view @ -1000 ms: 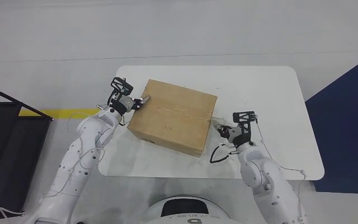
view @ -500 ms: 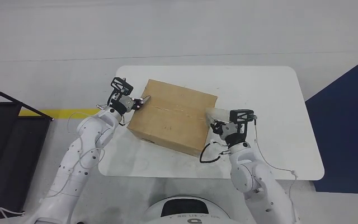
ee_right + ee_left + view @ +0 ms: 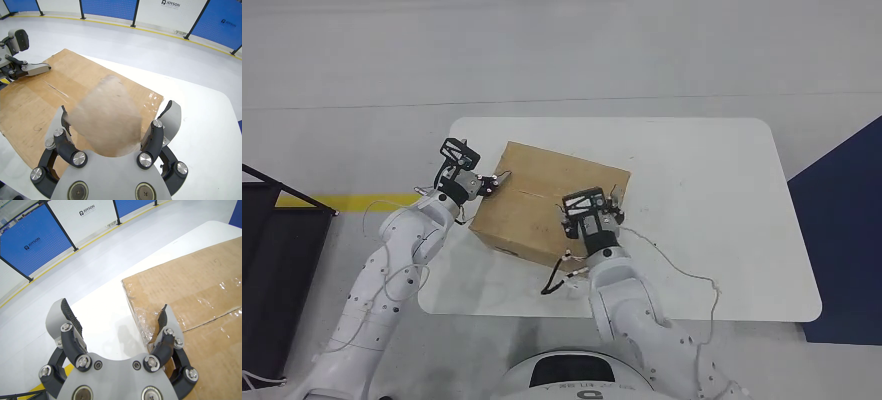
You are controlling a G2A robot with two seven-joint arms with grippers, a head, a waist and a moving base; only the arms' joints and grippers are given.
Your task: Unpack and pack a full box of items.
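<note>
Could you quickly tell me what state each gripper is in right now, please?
Left gripper: open, empty, at the box corner.
Right gripper: open, with a blurred tan piece between its fingers; unidentifiable.

The closed cardboard box (image 3: 542,205) fills the left half of the table (image 3: 722,190) and blocks that side. The left gripper (image 3: 482,165) straddles its left edge, and the right gripper (image 3: 592,203) hangs over its top. To the right of the box, broad white tabletop gives passing room; in front of it there is only a thin strip.
</note>
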